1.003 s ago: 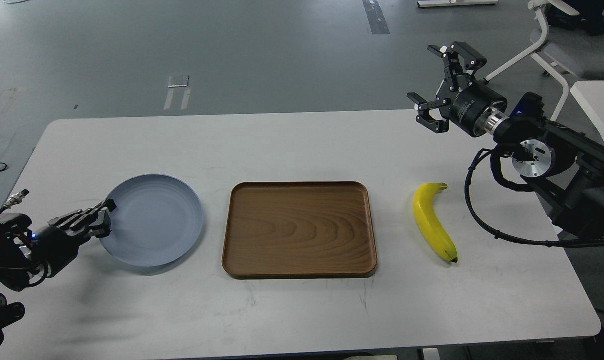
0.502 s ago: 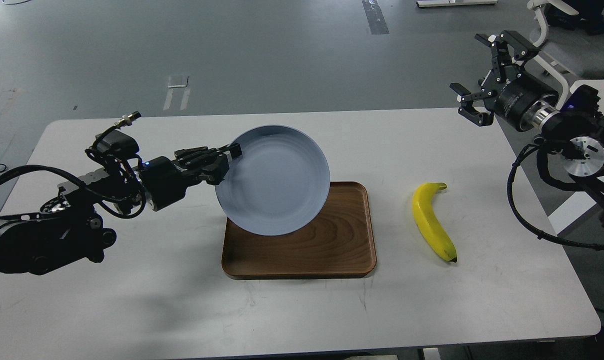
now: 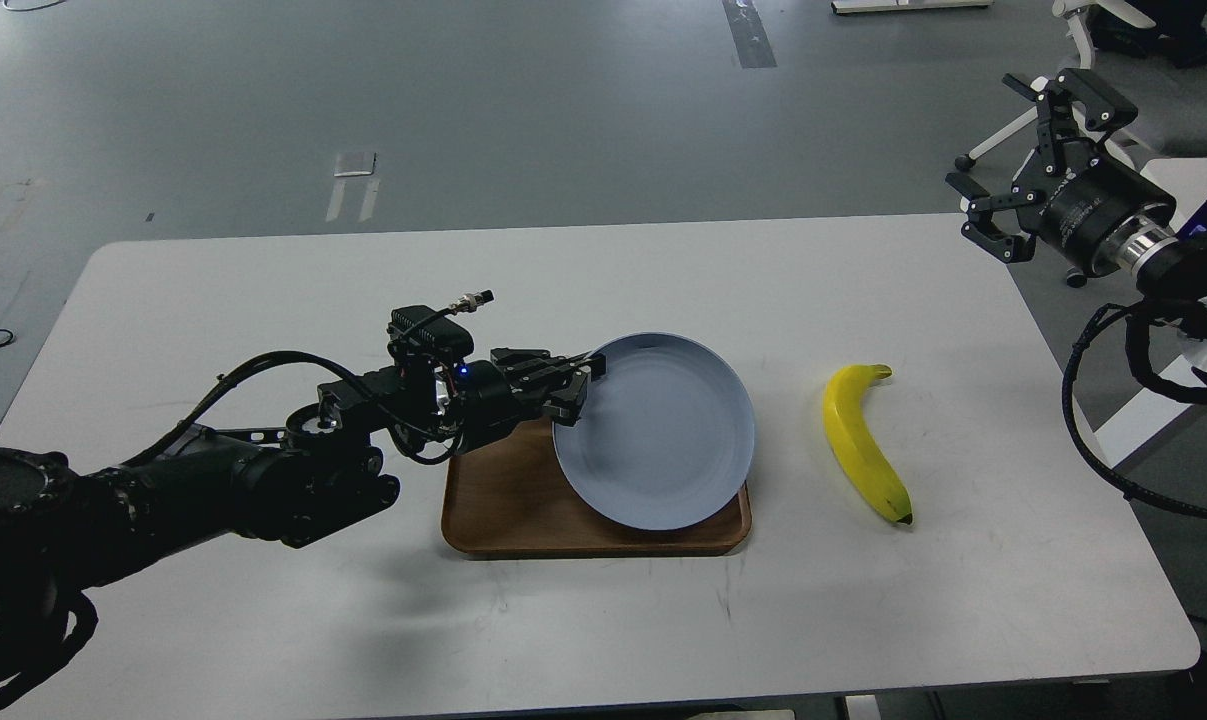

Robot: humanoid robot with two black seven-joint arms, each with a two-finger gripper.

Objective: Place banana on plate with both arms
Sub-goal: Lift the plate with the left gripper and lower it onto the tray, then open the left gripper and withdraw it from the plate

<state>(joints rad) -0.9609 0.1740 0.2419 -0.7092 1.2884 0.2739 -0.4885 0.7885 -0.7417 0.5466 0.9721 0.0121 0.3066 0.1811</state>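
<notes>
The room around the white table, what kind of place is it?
Probably a lab or workshop: a bare grey floor with tape marks, an office chair in the far right corner, and a plain white table.

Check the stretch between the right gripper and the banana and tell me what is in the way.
Nothing visible is. The right gripper, open, hangs beyond the table's far right corner, and only bare white table lies between it and the banana. The plate, held by the left gripper, sits left of the banana.

black arms (image 3: 263, 470) w/ silver joint rings, looping black cables, blue led, claw grippers.
</notes>
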